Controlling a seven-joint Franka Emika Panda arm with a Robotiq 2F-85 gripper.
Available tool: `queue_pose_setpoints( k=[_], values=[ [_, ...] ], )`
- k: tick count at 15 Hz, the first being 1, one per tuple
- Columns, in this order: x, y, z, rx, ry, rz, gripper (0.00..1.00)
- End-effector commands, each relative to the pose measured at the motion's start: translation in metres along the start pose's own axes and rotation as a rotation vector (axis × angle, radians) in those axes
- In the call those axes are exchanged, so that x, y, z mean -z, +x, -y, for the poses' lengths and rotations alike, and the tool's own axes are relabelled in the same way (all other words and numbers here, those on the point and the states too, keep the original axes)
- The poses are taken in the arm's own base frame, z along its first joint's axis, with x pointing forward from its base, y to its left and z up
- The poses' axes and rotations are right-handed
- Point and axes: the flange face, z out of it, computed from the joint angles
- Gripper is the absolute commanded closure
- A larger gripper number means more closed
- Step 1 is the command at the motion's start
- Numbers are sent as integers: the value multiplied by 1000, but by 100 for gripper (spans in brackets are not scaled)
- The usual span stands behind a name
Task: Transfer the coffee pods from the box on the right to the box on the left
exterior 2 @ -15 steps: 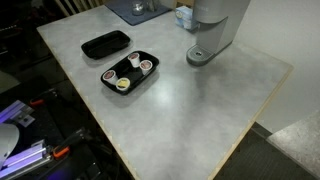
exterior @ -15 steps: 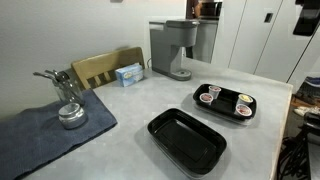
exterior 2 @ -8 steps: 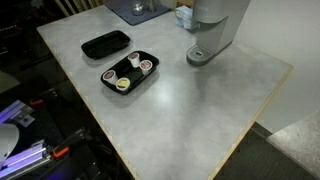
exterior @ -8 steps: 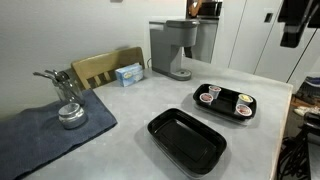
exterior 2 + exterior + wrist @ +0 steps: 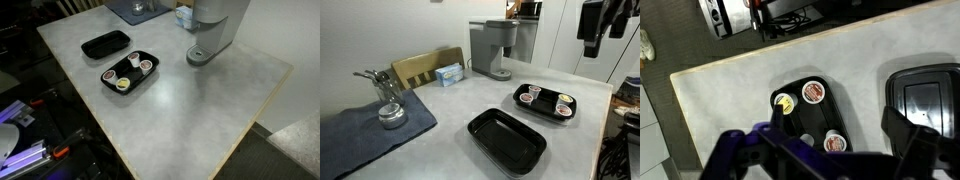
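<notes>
Exterior view, left to right: a blue cloth (image 5: pixel 365 130) lies at lower left, and a coffee machine (image 5: pixel 492 48) stands at upper centre. The empty tray (image 5: pixel 507 140) sits at lower centre. The loaded tray (image 5: pixel 520 98) lies right of centre, apart from the empty one.

All four coffee pods (image 5: pixel 530 97) rest inside the loaded tray. The gripper (image 5: pixel 592 30) hangs at upper right, well above the table (image 5: pixel 450 105) and touching nothing.

Wrist view: the loaded tray (image 5: pixel 790 90) is at centre and the empty tray (image 5: pixel 925 95) at the right edge. The jaws stand wide apart and hold nothing.
</notes>
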Motion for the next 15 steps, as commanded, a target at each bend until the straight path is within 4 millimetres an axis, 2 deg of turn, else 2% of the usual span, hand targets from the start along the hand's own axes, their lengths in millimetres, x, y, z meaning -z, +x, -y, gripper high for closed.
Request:
queue_pose_setpoints(
  k=[1,9,10,12,15],
  values=[
    [-15,29,7,53,-10,45,0],
    [-60,66,18,71,-9,167,0],
    [-50,52,14,67,-13,147,0],
    [-59,58,16,65,-15,170,0],
    [-60,62,17,65,-14,174,0]
  ],
)
